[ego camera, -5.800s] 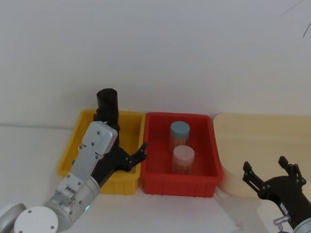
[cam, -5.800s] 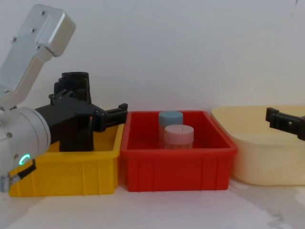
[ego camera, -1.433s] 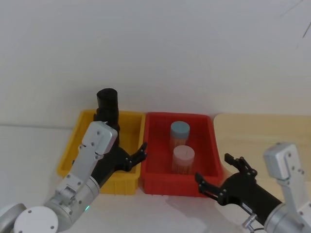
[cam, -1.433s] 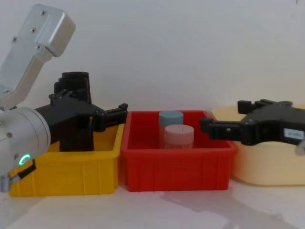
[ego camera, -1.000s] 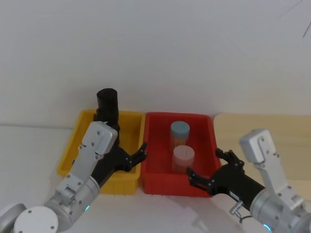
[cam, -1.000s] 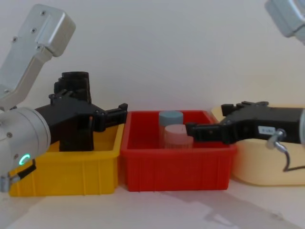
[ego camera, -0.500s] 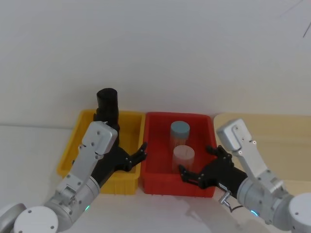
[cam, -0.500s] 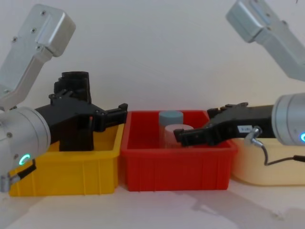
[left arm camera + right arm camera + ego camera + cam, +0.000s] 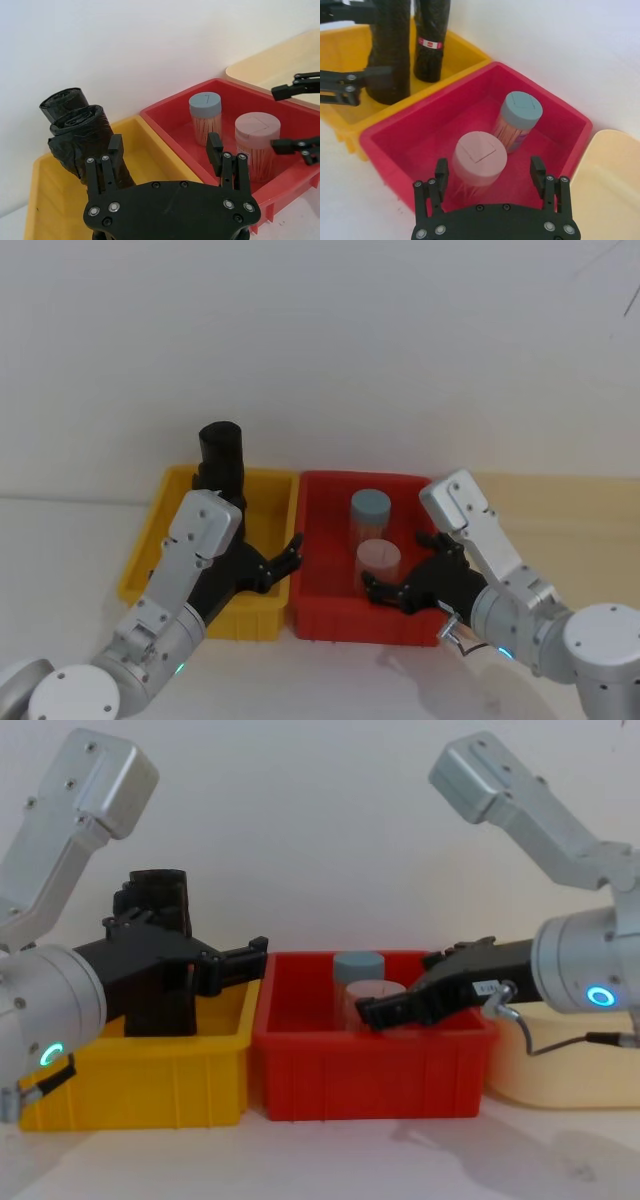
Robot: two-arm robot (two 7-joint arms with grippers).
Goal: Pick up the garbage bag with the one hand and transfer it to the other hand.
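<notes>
The garbage bag (image 9: 85, 132), a plain black wrinkled roll, stands upright in the yellow bin (image 9: 160, 152); in the right wrist view it is the nearer roll (image 9: 390, 47). My left gripper (image 9: 165, 145), on the green-ringed arm, is open at the bag's height, and the bag stands close by one finger. I cannot tell if they touch. My right gripper (image 9: 489, 164), on the blue-ringed arm (image 9: 600, 997), is open low over the red bin (image 9: 385, 135), with its fingers either side of the pink-lidded jar (image 9: 479, 157).
A second black roll with a red-and-white sticker (image 9: 431, 30) stands behind the bag. A blue-lidded jar (image 9: 520, 112) stands in the red bin beside the pink one. A cream tray (image 9: 560, 510) lies to the right. A white wall rises just behind the bins.
My right arm has swung left from over the cream tray to the red bin, its gripper still open. The left arm and both rolls have not moved.
</notes>
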